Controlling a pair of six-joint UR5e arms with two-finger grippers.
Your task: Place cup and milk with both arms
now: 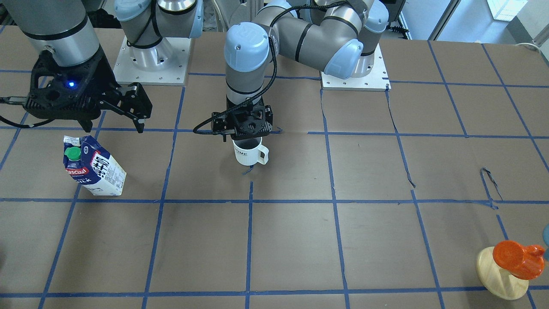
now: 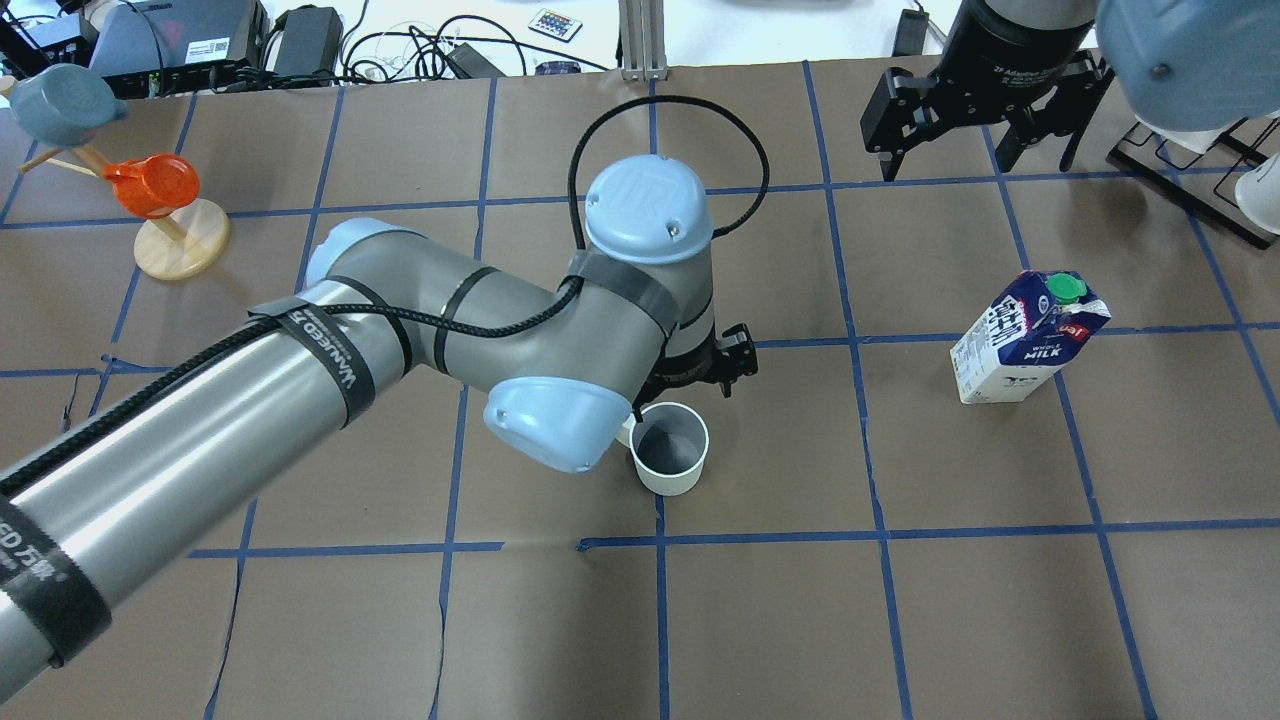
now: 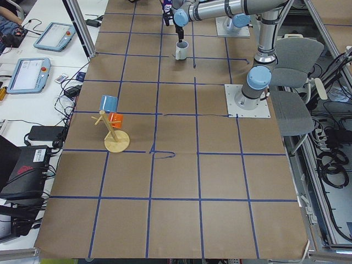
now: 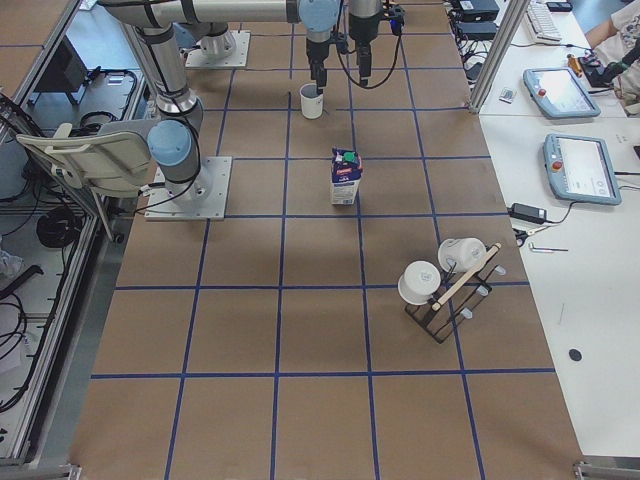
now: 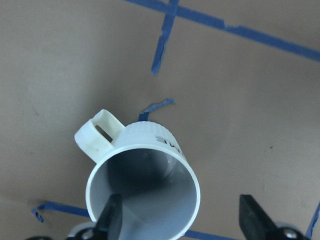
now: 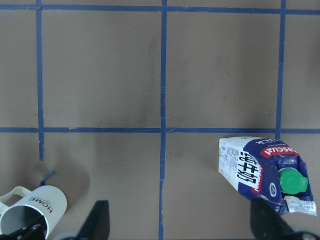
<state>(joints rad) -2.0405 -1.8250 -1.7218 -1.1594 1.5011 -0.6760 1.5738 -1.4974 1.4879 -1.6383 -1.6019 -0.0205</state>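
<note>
Presently the cup, lettered "HOME", stands upright on the table. The left gripper is spread, with both fingers above the rim. The milk, marked "WHOLE MILK" with a red "ascual" band, stands well apart near the right gripper, which is spread and empty.

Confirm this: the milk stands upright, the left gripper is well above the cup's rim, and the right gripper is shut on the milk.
Wrong about the right gripper. The right wrist view shows it open, with the milk off to one side. The rest holds: the milk is upright, and the left gripper is well above the cup rim.
</note>
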